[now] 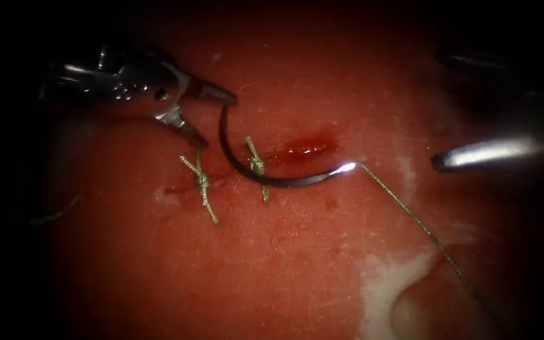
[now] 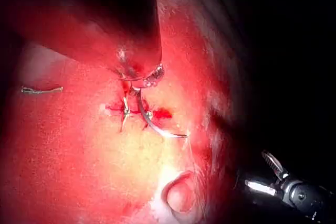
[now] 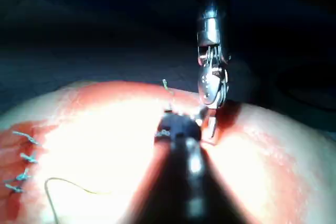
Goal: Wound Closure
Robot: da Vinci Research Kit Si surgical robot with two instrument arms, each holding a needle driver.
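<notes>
The left tool (image 1: 206, 119) holds its jaws apart and empty just above the dark curved needle (image 1: 266, 178), which lies on the glistening tissue (image 1: 297, 264) across the cut (image 1: 284, 154), thread (image 1: 423, 230) trailing right. The right tool's (image 1: 439, 162) jaw state is unclear. The left wrist view adds a cut thread end (image 2: 42, 90).

The left tool (image 1: 206, 116) hangs with jaws open and empty, just beside the needle's (image 1: 266, 177) dark end. The needle lies across the cut (image 1: 284, 151) on the tissue (image 1: 284, 264), over the right-hand knotted stitch, thread (image 1: 423, 230) trailing right. The right tool (image 1: 439, 162) sits well apart.
</notes>
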